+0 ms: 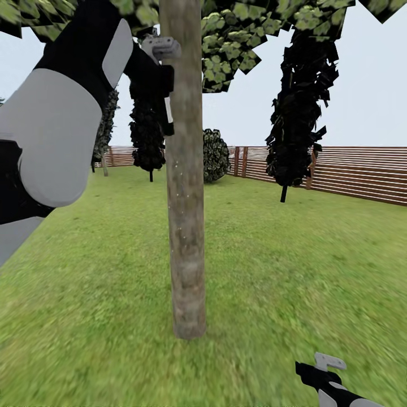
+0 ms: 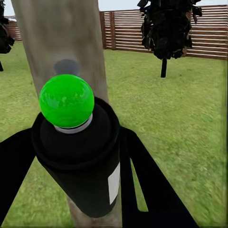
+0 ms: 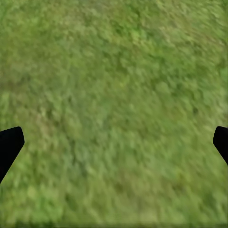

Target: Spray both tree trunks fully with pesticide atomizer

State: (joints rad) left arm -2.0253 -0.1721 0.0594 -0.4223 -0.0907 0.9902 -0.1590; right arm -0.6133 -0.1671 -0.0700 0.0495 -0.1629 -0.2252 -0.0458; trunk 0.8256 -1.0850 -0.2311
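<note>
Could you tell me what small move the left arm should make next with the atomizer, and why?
Probably sweep the spray slowly down the tree trunk. The left gripper holds the pesticide atomizer raised high, close to the trunk and aimed at its upper part. Only a few white specks show lower down, so most of the trunk below looks uncovered. The right gripper hangs open over grass.

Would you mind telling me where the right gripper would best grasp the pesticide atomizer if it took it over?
Probably its dark cylindrical body, pinched across the width. The left gripper holds it that way, one finger on each side. The round green head, facing the tree trunk, should stay uncovered.
</note>
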